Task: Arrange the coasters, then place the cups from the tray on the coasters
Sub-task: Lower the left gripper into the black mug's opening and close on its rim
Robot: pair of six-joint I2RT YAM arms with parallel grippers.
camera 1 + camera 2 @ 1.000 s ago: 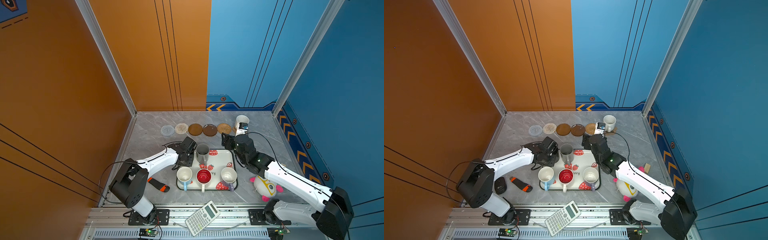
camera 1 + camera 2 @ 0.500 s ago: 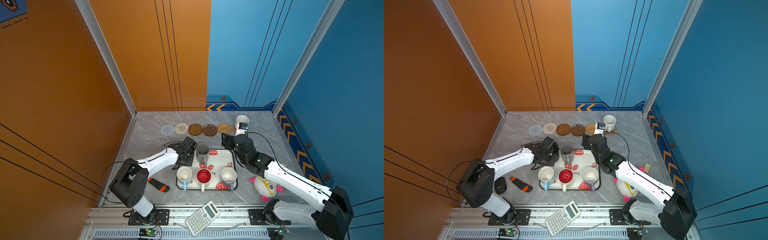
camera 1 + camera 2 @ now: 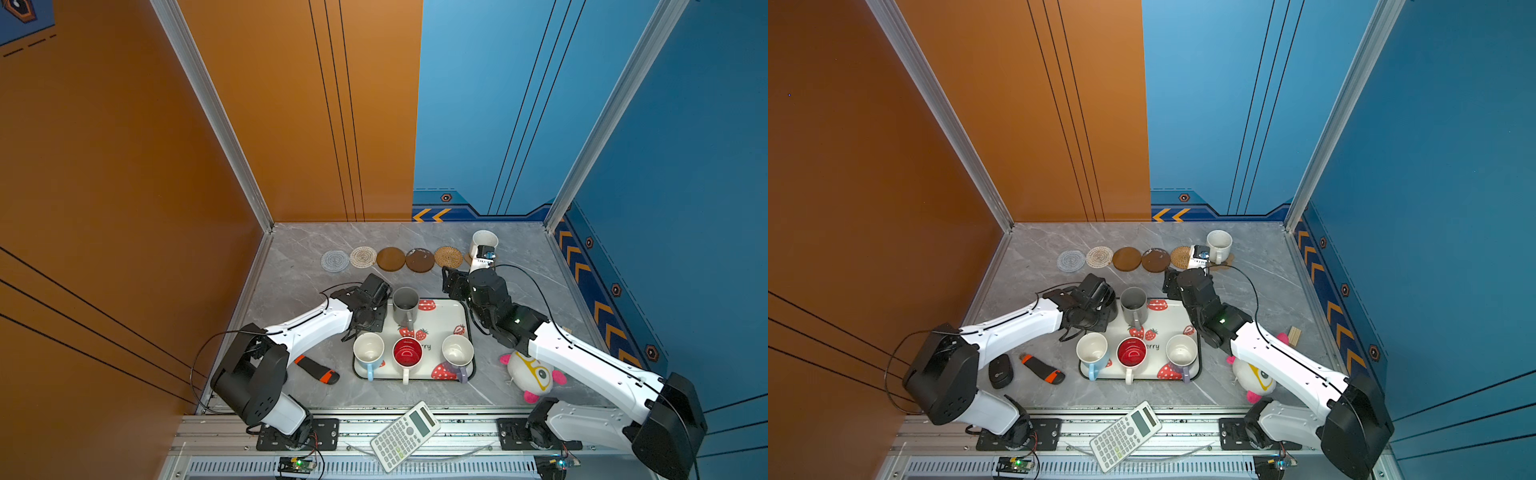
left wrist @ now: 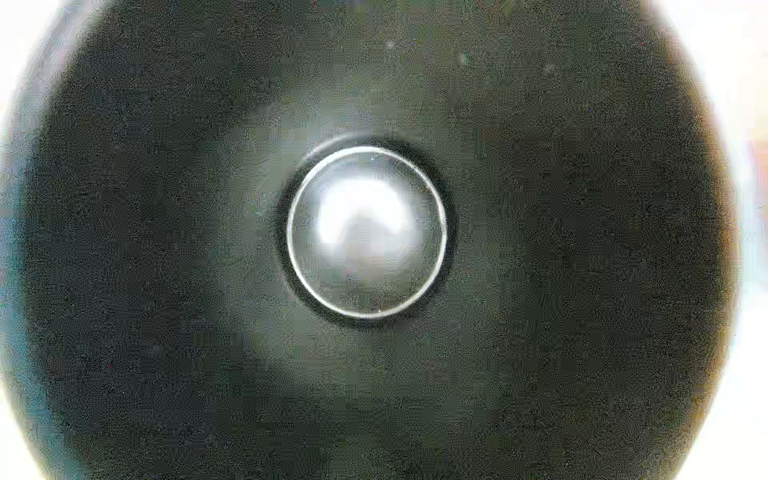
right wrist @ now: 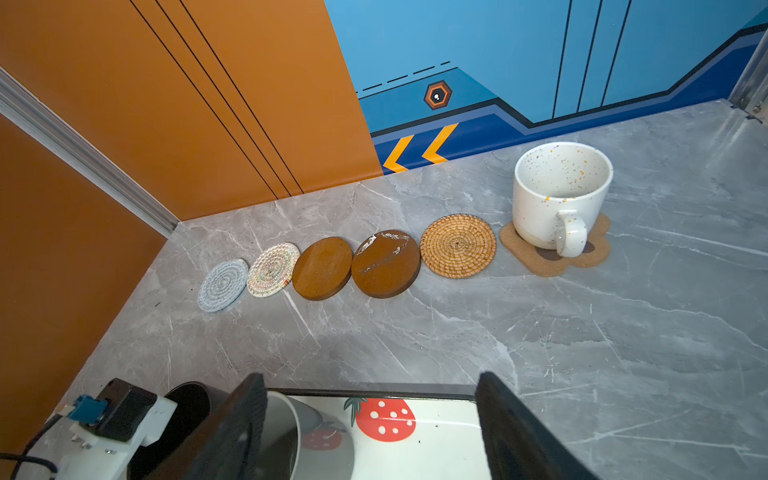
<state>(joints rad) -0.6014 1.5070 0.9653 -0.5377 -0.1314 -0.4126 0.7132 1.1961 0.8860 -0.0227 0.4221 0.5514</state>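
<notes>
The black mug (image 4: 166,249) is stood at the upper left corner of the tray (image 3: 440,322), low in both top views; the left wrist view is filled by its dark inside. The left gripper (image 3: 372,308) is set over it — how its jaws stand cannot be told. The right gripper (image 5: 370,380) is held wide open with nothing in it, by the grey mug (image 3: 405,305). The speckled mug (image 5: 557,195) is seated on the paw coaster (image 5: 590,253), right of the round coasters (image 5: 322,268).

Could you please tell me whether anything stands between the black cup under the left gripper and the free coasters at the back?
Nothing visible does: the table between the black cup and the free coasters is bare. The grey cup stands beside the black one, not in the way.
</notes>
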